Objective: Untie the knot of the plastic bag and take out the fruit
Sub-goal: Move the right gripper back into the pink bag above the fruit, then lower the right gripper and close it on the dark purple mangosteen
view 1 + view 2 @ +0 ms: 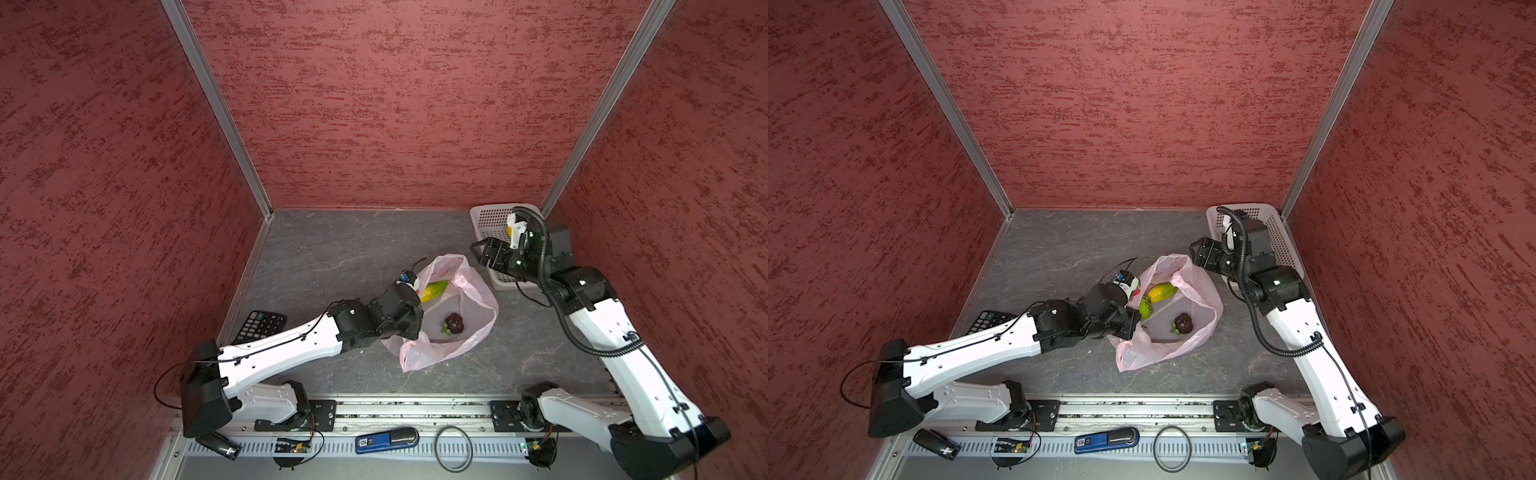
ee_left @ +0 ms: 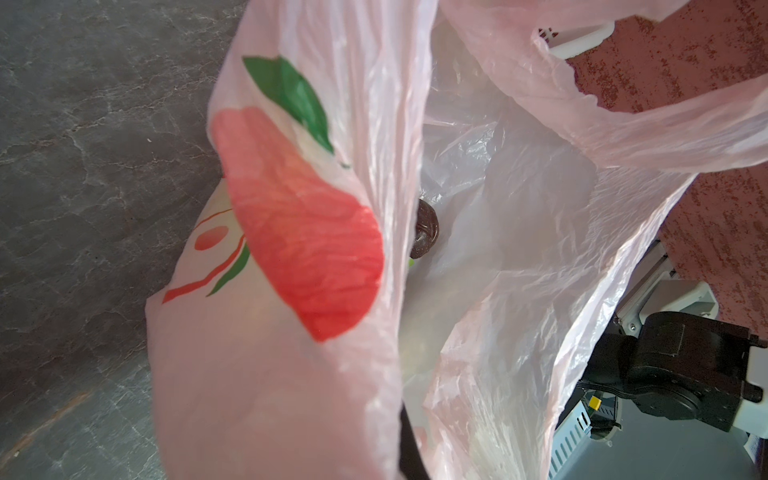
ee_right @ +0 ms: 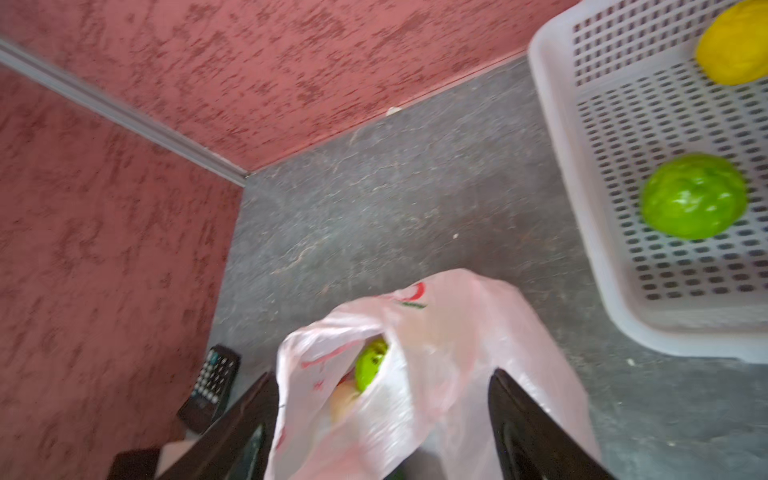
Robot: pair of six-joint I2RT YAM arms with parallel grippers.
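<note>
Red walls box in a grey worktop (image 1: pixel 332 249). In both top views the plastic bag (image 1: pixel 484 320) lies mid-worktop, mouth open, no knot showing; the left tool (image 1: pixel 415 328) is clamped on its rim. Left wrist: a dark purple fruit (image 2: pixel 426 228) sits inside. Right wrist: the right tool (image 3: pixel 382 374) hangs empty, jaws wide, above the bag, near a basket (image 3: pixel 552 124) holding a green fruit (image 3: pixel 693 195). Unloading, I judge; next, reach in and grip one fruit.

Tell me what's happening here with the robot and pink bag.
The plastic bag lies open, untied. The left gripper, shut, appears to pinch its rim. The right gripper hangs open by the white basket, which holds a yellow fruit and a bumpy green fruit. A dark purple fruit and a yellow-green fruit are in the bag.
</note>
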